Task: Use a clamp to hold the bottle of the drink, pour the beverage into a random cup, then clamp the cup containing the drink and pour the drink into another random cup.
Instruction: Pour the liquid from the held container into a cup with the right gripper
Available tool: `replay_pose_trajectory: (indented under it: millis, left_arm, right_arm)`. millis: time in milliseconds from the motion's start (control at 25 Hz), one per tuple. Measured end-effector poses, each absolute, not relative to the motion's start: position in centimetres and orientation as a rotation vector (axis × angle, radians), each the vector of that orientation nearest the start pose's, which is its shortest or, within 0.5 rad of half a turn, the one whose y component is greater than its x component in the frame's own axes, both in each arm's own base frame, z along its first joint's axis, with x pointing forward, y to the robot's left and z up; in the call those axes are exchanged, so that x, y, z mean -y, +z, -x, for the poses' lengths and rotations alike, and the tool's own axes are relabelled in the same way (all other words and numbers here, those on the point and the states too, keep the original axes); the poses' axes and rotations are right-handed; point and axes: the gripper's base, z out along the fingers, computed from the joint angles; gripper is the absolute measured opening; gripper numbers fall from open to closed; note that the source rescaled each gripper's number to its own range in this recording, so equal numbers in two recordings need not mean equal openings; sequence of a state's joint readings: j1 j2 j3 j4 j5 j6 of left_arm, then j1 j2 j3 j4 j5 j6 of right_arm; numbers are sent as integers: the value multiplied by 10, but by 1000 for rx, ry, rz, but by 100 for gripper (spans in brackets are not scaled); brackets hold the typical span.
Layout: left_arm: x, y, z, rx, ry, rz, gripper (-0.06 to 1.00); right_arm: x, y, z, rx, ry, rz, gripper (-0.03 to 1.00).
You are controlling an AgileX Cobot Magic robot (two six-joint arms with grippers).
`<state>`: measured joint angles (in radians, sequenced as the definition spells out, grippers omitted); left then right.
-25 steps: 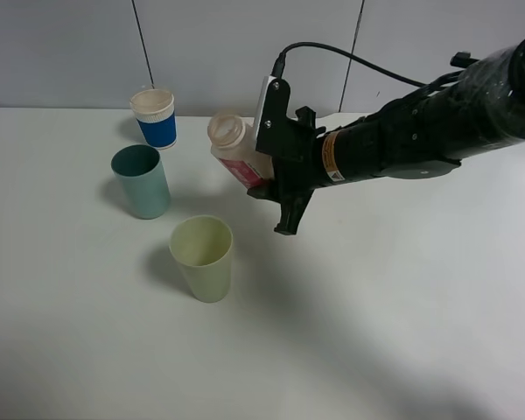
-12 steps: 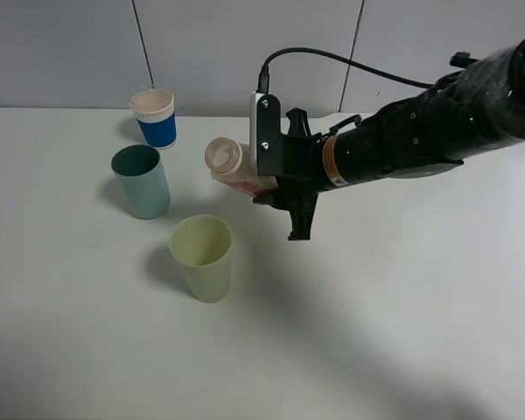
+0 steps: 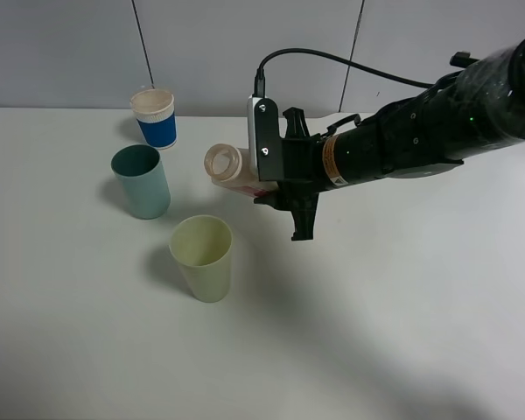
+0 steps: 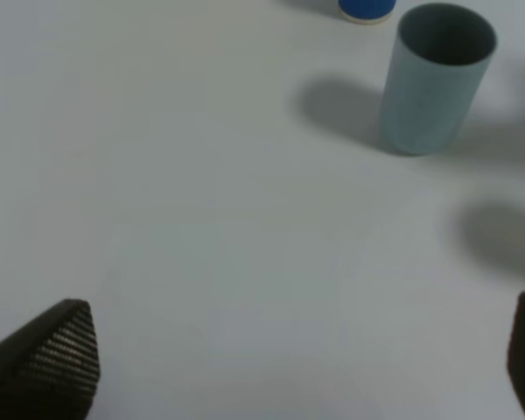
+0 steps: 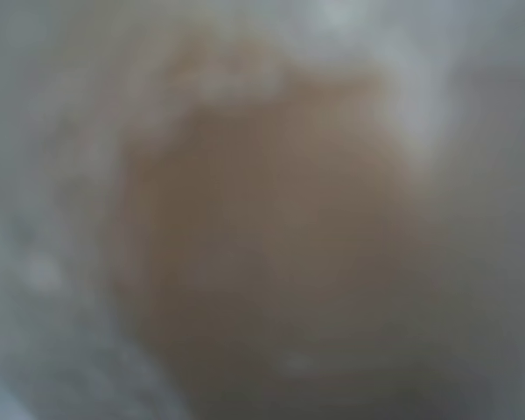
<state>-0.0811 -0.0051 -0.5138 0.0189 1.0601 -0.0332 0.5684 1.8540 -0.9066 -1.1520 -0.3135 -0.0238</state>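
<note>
Exterior high: bottle (image 3: 230, 168) tipped sideways, pale cup (image 3: 206, 276) empty.

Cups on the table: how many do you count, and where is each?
3. A blue-and-white cup at the back left, a teal cup just in front of it, a pale green cup nearest the camera. None appears hidden.
</note>
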Motion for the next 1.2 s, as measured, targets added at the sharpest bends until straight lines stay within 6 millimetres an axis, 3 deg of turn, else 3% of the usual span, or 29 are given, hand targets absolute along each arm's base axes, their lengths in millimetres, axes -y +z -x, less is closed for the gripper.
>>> replay_pose_trajectory:
  millis: [320, 640, 1200]
  left_arm:
    - [-2, 281, 7, -2024, -50, -47, 95]
    - [-2, 281, 7, -2024, -50, -47, 95]
    - [-2, 281, 7, -2024, -50, -47, 95]
  right_arm:
    - [-217, 149, -290, -1337, 7, 1828, 3]
    - [-235, 164, -295, -1246, -64, 1859, 3]
    - [-246, 161, -283, -1189, -108, 1947, 3]
